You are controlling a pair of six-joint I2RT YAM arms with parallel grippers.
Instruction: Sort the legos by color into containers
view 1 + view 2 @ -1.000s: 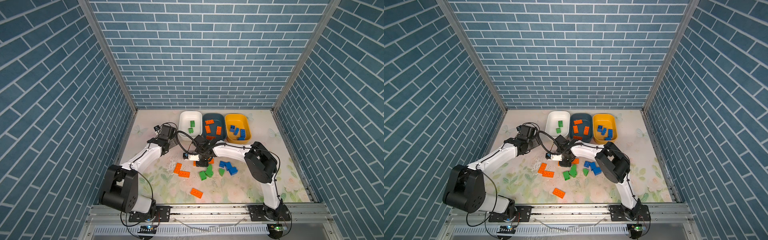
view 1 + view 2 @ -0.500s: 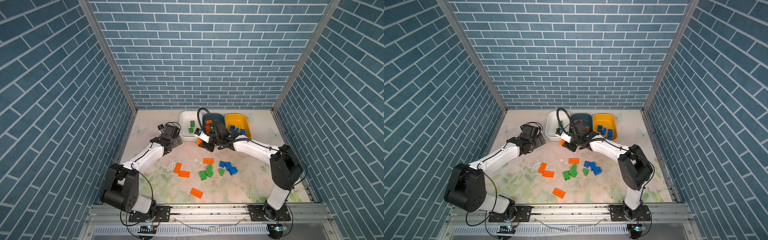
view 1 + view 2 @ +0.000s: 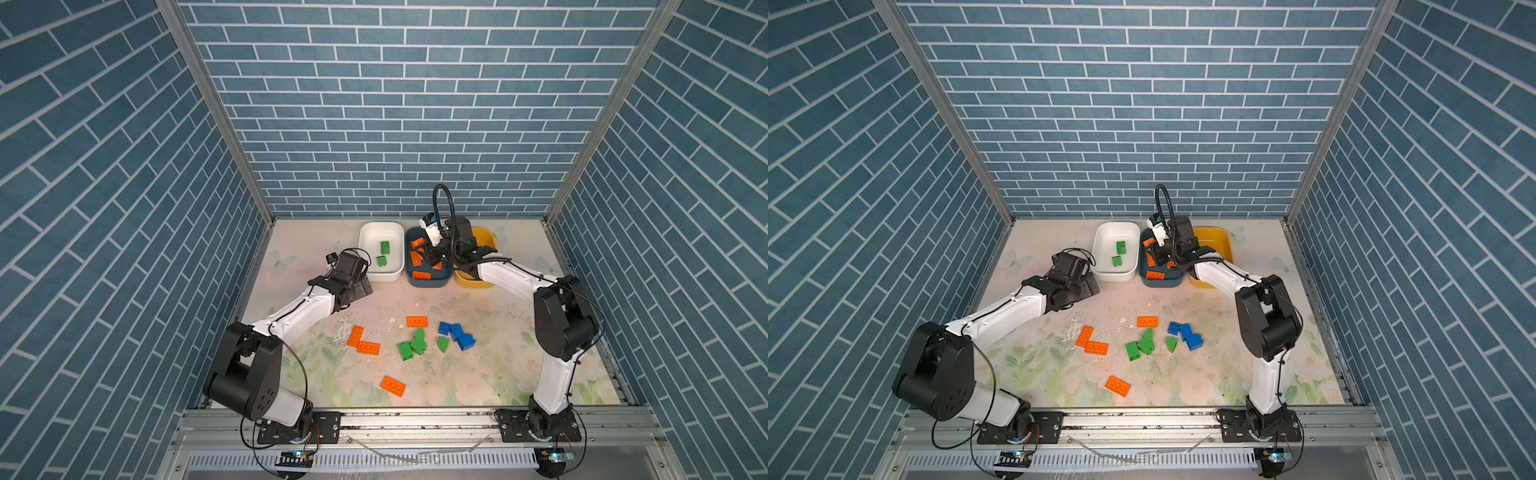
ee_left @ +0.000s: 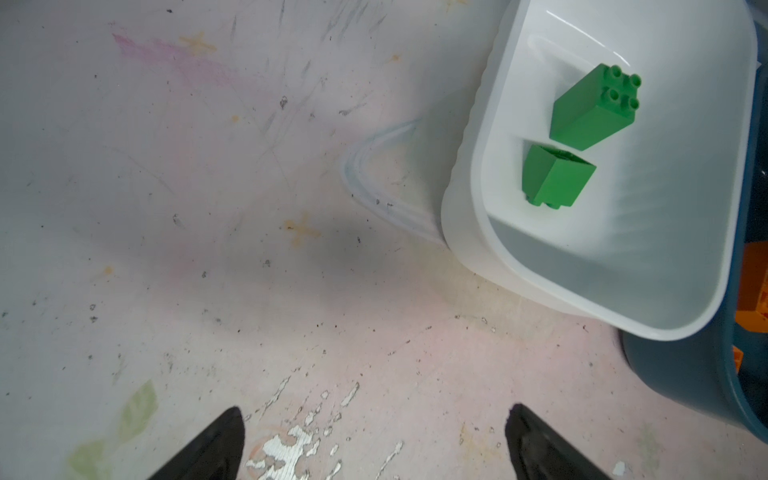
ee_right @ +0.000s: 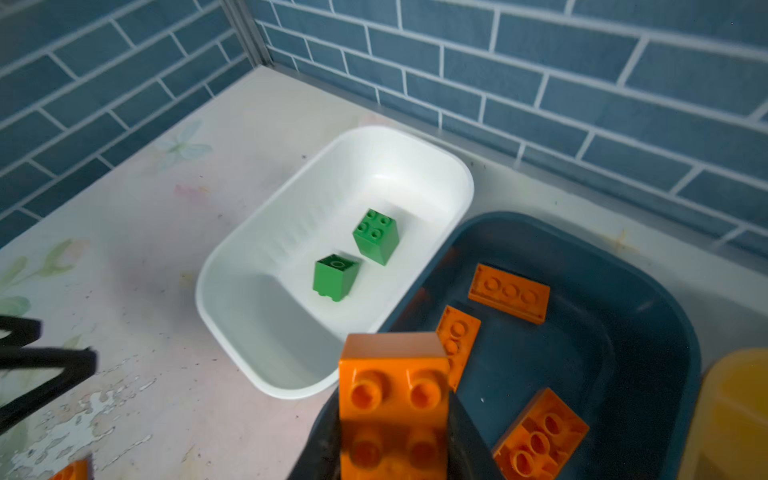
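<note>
Blue brick-pattern walls [image 3: 374, 104] box in a floral tabletop [image 3: 478, 374], w/ three tubs in a row at the back: white tub [image 3: 381, 277], teal tub [image 3: 428, 282], yellow tub [image 3: 467, 281], packed side by side. R arm reaches across the yellow tub, so most of that tub's inside is hidden in both top views. The right gripper [image 5: 392, 415] is pinching an orange brick [image 5: 392, 374] by its long sides, studs toward the wrist cam, held over the teal tub close to the edge next to the white tub. Teal tub has orange plates [image 5: 509, 293] lying in it, at least three in the wrist view. White tub holds two green blocks [image 4: 594, 108], near each other, approx. mid-tub. The left gripper [image 4: 374, 411] sits low over bare table just beside the white tub's near corner, jaws spread wide, nothing between them. Mid-table, unsorted: loose green blocks [image 3: 417, 343] in a clump, loose blue blocks [image 3: 457, 332] just right of them, loose orange plates [image 3: 368, 347] to the left and behind, plus one front plate [image 3: 392, 386] apart, nearer the front rail.
</note>
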